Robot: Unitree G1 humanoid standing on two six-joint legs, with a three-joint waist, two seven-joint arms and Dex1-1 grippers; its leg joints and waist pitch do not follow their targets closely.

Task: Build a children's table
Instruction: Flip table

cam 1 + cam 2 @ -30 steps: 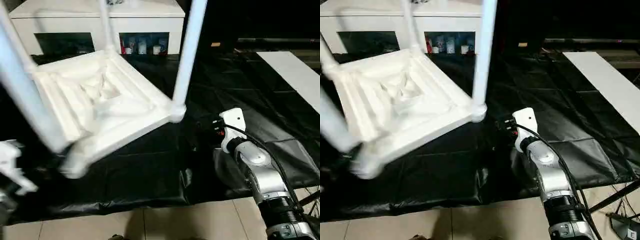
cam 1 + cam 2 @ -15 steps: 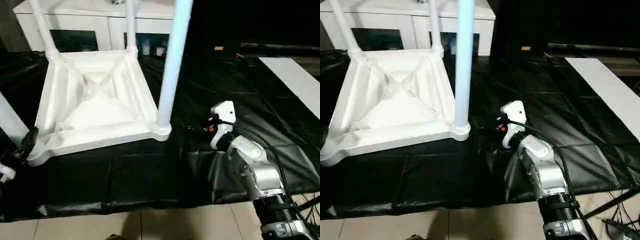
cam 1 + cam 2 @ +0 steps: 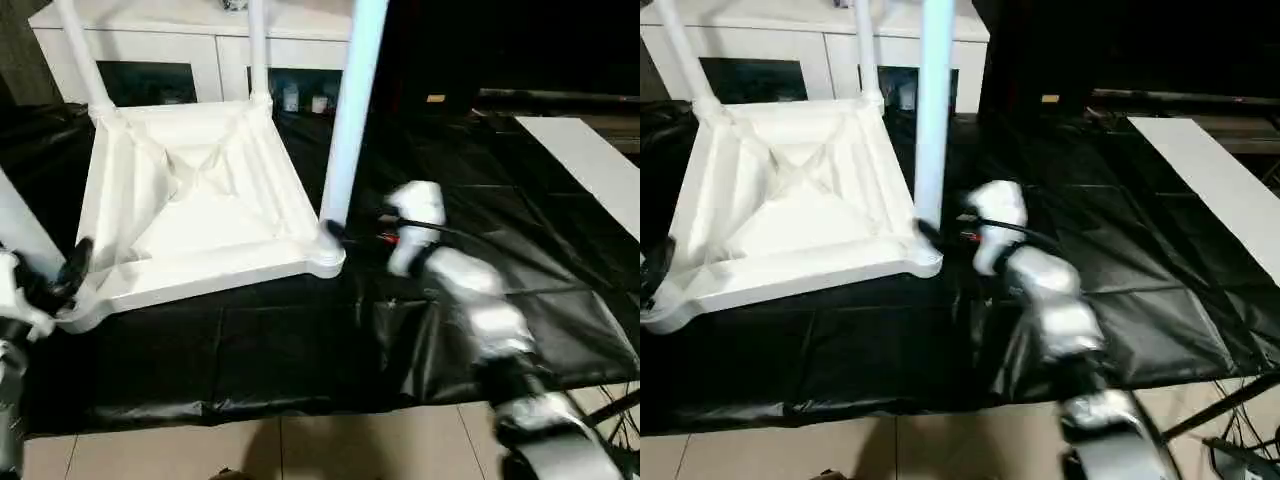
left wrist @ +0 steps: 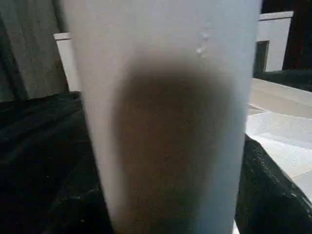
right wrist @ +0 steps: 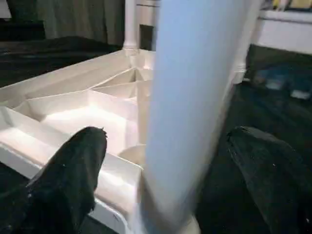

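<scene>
The children's table lies upside down on black sheeting, its ribbed tabletop [image 3: 190, 200] facing up with legs standing in the corner sockets. My right gripper [image 3: 335, 230] is open around the base of the near right leg [image 3: 350, 110]. In the right wrist view its black fingers [image 5: 73, 170] stand on either side of that leg [image 5: 195, 97], with gaps. My left gripper [image 3: 65, 280] is at the near left corner, shut on the near left leg [image 3: 15, 225]. That leg [image 4: 161, 117] fills the left wrist view.
A white cabinet [image 3: 200, 40] with glass-fronted shelves stands right behind the table. A flat white board [image 3: 590, 160] lies at the far right. The black sheeting [image 3: 300, 340] ends at beige floor tiles [image 3: 350, 445] near me.
The table, askew a second ago, has been turned straighter on the sheeting. My right gripper has swung left to the near right leg and opened wider around it.
</scene>
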